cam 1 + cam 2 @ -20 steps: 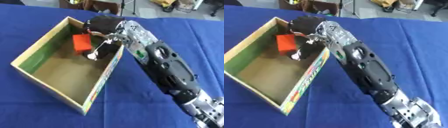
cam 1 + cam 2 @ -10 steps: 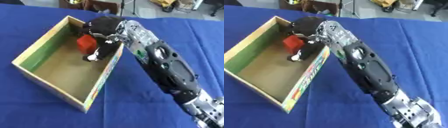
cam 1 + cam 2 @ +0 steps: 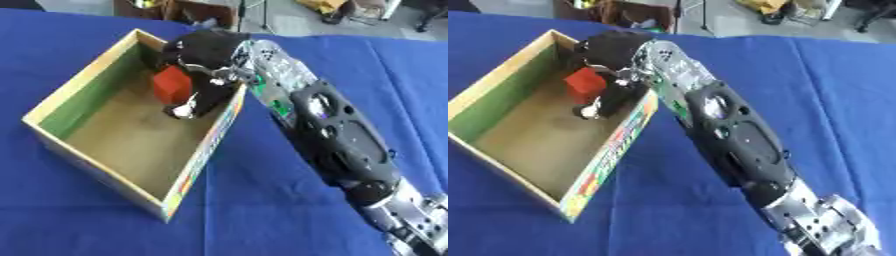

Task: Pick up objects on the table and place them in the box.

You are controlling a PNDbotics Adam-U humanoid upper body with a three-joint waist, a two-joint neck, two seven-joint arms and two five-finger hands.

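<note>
Tablecloth (image 3: 105,210), blue, covers the whole surface; no other loose objects show on it, so this may be the last item, though I can't be sure.

Right arm (image 3: 337,137) comes in from 5 o'clock, runs diagonally up to 11 o'clock and crosses the box's right wall.

Box (image 3: 61,105), open cardboard with a green inner wall on the left and a printed colourful right wall, sits at 9–10 o'clock of the frame. Floor looks bare apart from the hand.

Right hand (image 3: 206,65) is inside the box at its 1 o'clock corner, fingers opened around the red block, thumb visible. Fingertips seem near the floor.

Red block (image 3: 172,84), small cube-ish, sits at the hand's 8 o'clock side, being let go between the open fingers and thumb, over the far end of the box. Can't tell if it rests on the floor or hangs just above.

Left hand: not visible in either view.

Risks, judged from here:
- forearm rides on the right wall; pulling back at 5 o'clock could drag or tip the box
- block may stick to the fingers on release and lift back out
- if released from height, block may tumble, but walls should contain it
</note>
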